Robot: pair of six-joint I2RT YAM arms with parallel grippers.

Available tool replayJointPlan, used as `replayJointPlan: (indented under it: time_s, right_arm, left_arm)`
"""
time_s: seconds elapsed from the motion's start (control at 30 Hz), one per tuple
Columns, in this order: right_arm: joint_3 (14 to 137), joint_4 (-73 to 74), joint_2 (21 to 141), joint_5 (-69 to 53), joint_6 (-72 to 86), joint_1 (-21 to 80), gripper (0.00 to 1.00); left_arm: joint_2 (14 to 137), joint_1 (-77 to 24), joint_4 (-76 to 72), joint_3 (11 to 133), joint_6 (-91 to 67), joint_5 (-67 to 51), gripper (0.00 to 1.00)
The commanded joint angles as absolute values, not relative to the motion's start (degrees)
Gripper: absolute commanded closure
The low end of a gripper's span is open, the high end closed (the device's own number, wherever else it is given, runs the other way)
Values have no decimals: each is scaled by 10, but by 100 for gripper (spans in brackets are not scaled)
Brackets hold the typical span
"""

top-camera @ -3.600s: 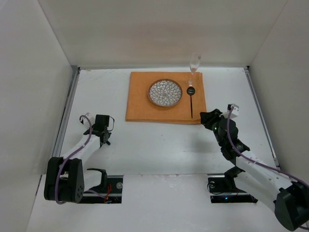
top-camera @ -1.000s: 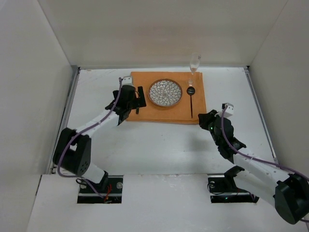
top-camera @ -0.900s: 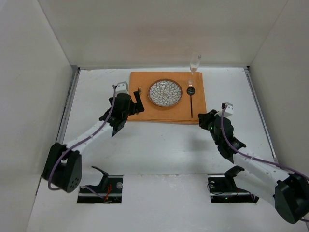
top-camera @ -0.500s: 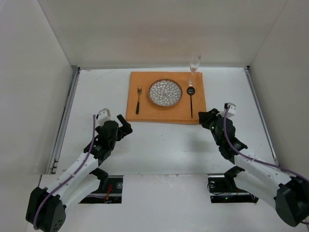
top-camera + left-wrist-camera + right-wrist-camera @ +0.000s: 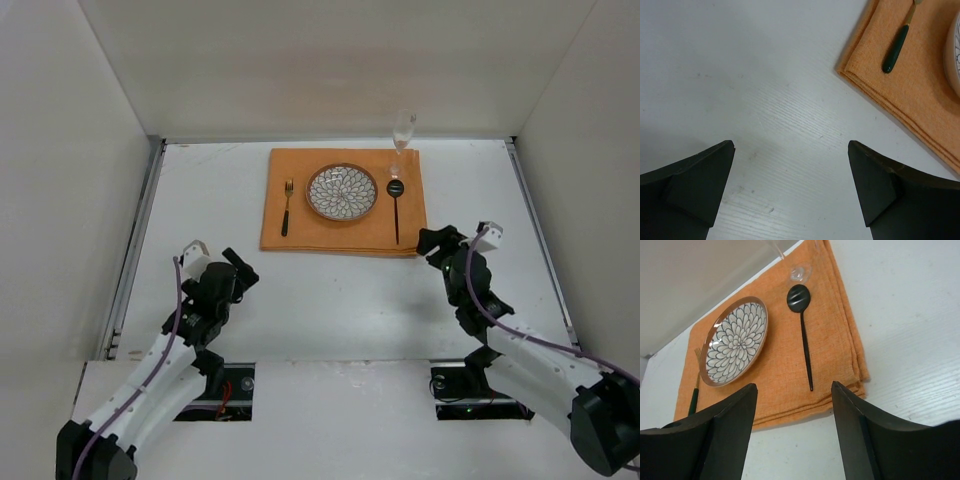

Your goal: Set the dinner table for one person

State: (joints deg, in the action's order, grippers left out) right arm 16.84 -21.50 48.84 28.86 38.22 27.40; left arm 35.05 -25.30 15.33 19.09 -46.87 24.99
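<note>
Overall, the place setting appears complete. The broad, matte white bench [image 5: 330, 290] carries at its far centre a folded orange cloth [image 5: 320, 232]. On the cloth lie a round flower-patterned plate [image 5: 342, 192], a green-handled fork [image 5: 287, 205] to its left, a black spoon [image 5: 396, 205] to its right, and a clear stemmed glass [image 5: 403, 130] at the far right corner. Fork and spoon lie with their long axes near-to-far. The left tool [image 5: 791, 150], jaws apart and empty, hovers at near left, well apart from the cloth. The right tool [image 5: 793, 387], likewise apart and empty, sits just beside the cloth's near right corner, so any adjustment would probably fall to it.
</note>
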Motion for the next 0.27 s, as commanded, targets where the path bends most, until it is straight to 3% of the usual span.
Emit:
replayJointPlan:
  time_s: [0.0,0.23]
  right_arm:
    - [166,-260,463,316,380,272,32]
    - [167,-265,464,305,379,266,31]
  left_arm:
    - [349,-245,158,181,-478,265,0]
    - [406,-247,125,189,-479,265,0]
